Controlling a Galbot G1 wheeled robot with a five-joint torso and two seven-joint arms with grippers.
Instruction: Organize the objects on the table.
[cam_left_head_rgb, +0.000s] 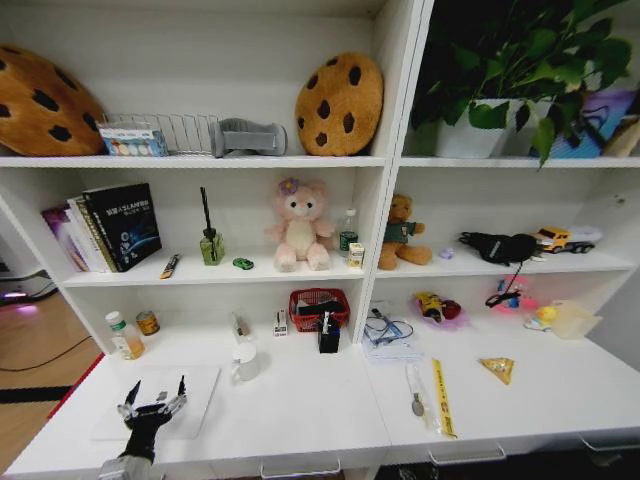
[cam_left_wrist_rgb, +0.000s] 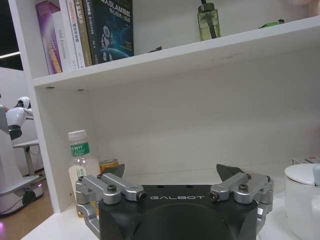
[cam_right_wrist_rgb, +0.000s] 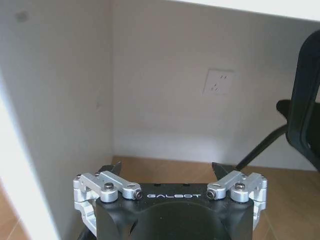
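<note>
Hovering over the table (cam_left_head_rgb: 300, 420), left gripper (cam_left_head_rgb: 155, 398) spread; right gripper (cam_right_wrist_rgb: 170, 170) spread, floorward.

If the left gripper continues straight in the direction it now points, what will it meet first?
Probably nothing close: the left gripper, fingers open, points over the table at the bare white back wall under the shelf. The bottle and white cup stand to either side; depth is unclear.

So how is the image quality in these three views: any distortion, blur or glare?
Head view: wide-angle bend in the shelf lines, corners soft, plant dim. Left wrist view: books sharp, open left gripper evenly lit. Right wrist view: white panel edge washed out, wall soft.
</note>
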